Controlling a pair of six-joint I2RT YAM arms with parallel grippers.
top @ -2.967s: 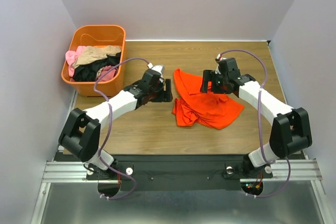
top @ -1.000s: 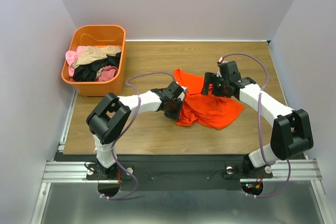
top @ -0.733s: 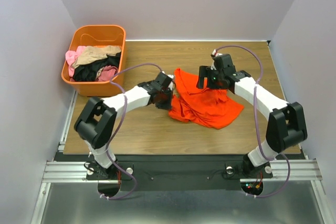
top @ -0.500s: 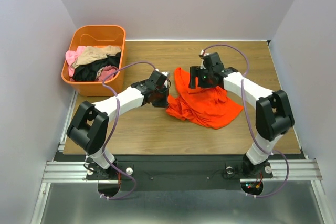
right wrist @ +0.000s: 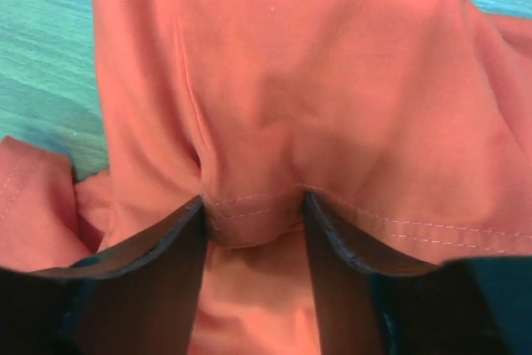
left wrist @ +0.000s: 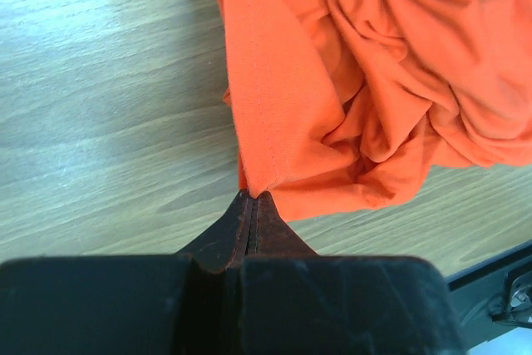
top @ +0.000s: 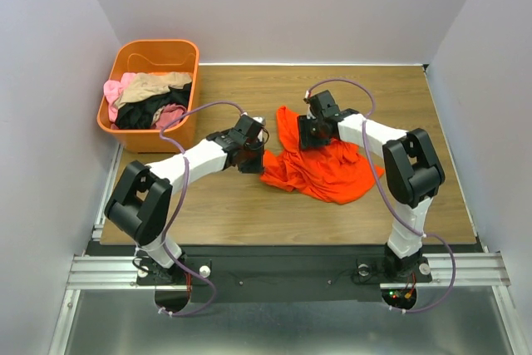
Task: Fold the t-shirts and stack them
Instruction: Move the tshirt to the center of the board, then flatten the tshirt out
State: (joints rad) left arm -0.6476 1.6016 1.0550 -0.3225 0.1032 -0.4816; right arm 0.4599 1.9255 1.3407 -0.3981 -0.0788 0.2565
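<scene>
From the top external camera, a crumpled bright orange-red cloth t-shirt (top: 324,174) lies at the centre of the frame on the brown wooden table (top: 224,205). The left gripper (top: 253,155) meets the shirt's left edge. The right gripper (top: 309,132) sits on its upper edge, where a flap of cloth stands up towards the top of the frame. In the upper left, a rigid rectangular orange plastic tub (top: 158,44) stands at the table's corner. It holds a heap of soft garments: a pink one (top: 112,89), a tan one (top: 154,85) and a black one (top: 141,114).

In the left wrist view, the two dark fingers (left wrist: 229,234) rise from the bottom centre with their tips pressed together and no gap between them. They pinch a pointed fold of the orange-red t-shirt. A stitched hem runs from that pinch up towards the top of the frame, and the rest of the shirt is bunched in the upper right over the wood.

In the right wrist view, orange-red cloth fills nearly the whole frame. The dark fingers (right wrist: 162,247) come up from the bottom edge, standing a little apart. A gathered, double-stitched hem of the shirt lies between them, but the jaws are still closing on the cloth. A strip of table shows at the left edge.
</scene>
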